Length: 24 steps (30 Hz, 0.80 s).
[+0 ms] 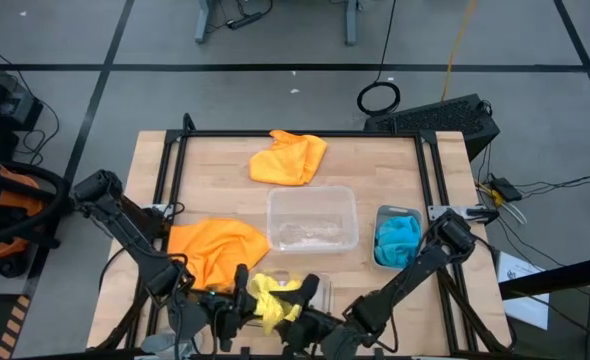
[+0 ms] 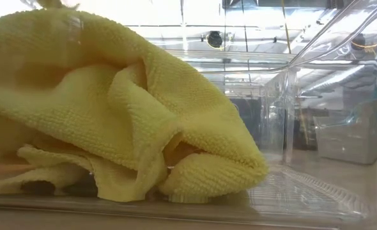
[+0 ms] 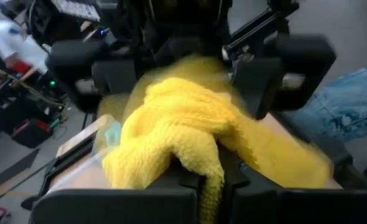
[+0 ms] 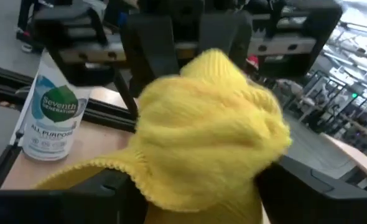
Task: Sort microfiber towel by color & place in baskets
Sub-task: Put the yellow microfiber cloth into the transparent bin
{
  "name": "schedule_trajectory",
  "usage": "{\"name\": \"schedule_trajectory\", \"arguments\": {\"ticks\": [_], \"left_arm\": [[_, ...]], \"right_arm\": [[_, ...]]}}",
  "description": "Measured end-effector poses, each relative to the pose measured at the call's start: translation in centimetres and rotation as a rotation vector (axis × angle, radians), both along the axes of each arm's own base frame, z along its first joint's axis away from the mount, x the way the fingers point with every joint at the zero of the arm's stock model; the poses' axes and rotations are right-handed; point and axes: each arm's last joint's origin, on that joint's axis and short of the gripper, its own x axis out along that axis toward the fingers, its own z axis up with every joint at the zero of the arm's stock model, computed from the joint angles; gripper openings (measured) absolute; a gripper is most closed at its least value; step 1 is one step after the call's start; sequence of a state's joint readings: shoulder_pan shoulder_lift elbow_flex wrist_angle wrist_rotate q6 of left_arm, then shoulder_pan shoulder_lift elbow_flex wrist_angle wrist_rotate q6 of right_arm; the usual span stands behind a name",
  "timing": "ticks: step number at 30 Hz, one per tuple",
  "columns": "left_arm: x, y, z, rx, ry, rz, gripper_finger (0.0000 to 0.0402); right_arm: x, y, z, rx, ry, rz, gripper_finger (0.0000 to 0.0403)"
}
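Your left gripper [image 3: 202, 186] has its jaws pressed together on a fold of the yellow towel [image 1: 272, 300], and your right gripper [image 4: 190, 186] has the same towel bunched between its spread jaws, though whether it truly grips I can't tell. Both meet at the near edge of the table [image 1: 375, 160], over the near clear basket [image 2: 316, 185], where the towel is held up in the air. It's light and floppy (nothing stiff here), so it will sag and drag; pinch a thick fold, not a thin hem.

Further out: one orange towel [image 1: 218, 250] lies just left of the middle basket [image 1: 312, 218], another orange towel [image 1: 289, 158] sits far-centre, and blue towels [image 1: 396, 240] fill the narrow basket [image 1: 380, 215] on the right.
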State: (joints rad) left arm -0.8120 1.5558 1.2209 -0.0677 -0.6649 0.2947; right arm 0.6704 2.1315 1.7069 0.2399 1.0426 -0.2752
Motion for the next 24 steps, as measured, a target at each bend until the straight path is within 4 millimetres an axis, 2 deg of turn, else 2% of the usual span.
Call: {"name": "schedule_trajectory", "arguments": {"ticks": [5, 12, 14, 17, 24], "left_arm": [[-0.3, -0.5, 0.3, -0.024, -0.021, -0.017, 0.0026], [-1.3, -1.5, 0.3, -0.046, -0.017, -0.06, 0.0072], [-1.6, -1.7, 0.1, -0.055, 0.003, -0.065, 0.0085], [-1.9, -1.8, -0.2, -0.054, 0.037, -0.064, 0.0103], [-2.2, -1.5, -0.9, -0.035, 0.101, -0.039, 0.0136]], "right_arm": [[0.0, -0.2, -0.5, -0.007, 0.034, -0.004, 0.0157], [-0.1, -0.2, -0.9, -0.017, 0.06, -0.011, 0.002], [-0.3, 0.0, -0.9, -0.035, 0.066, -0.011, 0.0011], [-0.7, 0.4, -0.7, -0.06, 0.066, -0.032, 0.0018], [-3.0, 1.5, 1.3, -0.109, 0.061, -0.064, 0.0005]]}}
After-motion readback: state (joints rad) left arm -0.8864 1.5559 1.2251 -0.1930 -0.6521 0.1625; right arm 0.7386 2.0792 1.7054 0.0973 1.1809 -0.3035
